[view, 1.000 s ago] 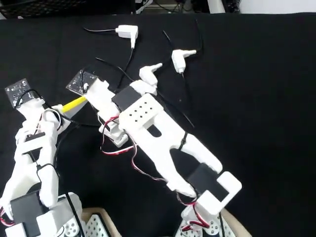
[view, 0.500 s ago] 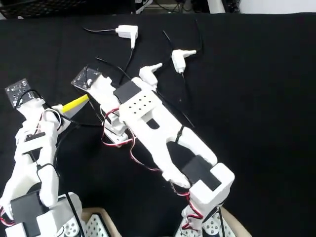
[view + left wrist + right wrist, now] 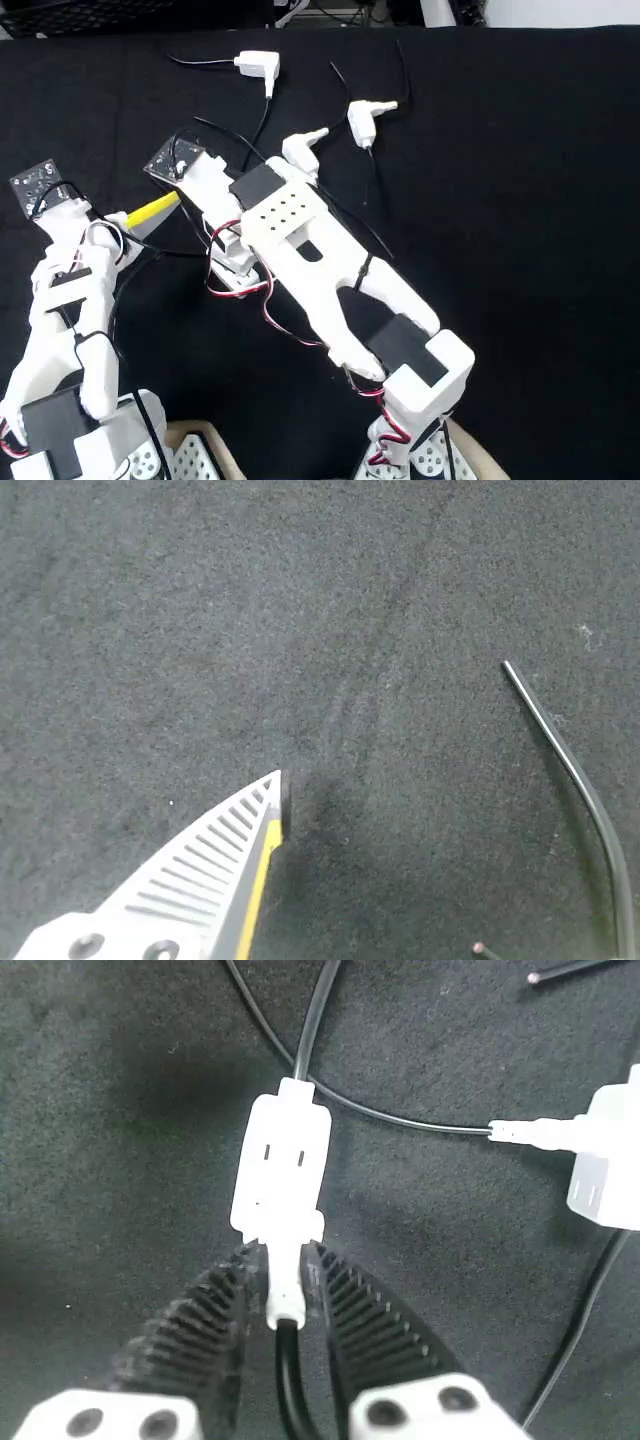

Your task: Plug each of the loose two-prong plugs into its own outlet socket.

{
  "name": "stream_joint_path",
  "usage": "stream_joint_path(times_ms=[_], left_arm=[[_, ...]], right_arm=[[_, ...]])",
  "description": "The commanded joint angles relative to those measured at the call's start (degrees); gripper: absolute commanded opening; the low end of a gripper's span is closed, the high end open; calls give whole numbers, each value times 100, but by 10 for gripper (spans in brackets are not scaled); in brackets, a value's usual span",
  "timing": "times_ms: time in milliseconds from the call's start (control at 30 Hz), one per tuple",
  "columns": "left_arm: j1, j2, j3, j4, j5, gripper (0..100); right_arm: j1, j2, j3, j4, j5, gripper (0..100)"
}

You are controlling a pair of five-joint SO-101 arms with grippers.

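Right gripper (image 3: 285, 1260): narrow, pinching the plug (image 3: 285, 1300) touching a socket (image 3: 282, 1165) | Change: its arm is sitting slightly shifted versus a second ago | Left gripper (image 3: 272, 798): wide open.

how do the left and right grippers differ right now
The right gripper has its fingers shut on a white plug, which meets a white socket just ahead. The left gripper is wide open and holds nothing. The right gripper sits among cords and sockets, while the left gripper is over bare black cloth with one thin cord nearby. Both have ribbed fingers and are low over the cloth.
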Motion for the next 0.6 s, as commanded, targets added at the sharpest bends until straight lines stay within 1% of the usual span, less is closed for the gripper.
stream_joint_path(times_ms=[0,233,367,567], left_arm=[[75,-193,-13,-105,-35,620],[75,-193,-13,-105,-35,620],[75,-193,-13,-105,-35,620],[75,-193,-13,-105,-35,620]], right_arm=[[35,-31,-66,35,-149,11],[-53,-66,-66,264,-202,11],[-62,-31,-92,229,-457,11],[-273,-31,-66,185,-642,11]])
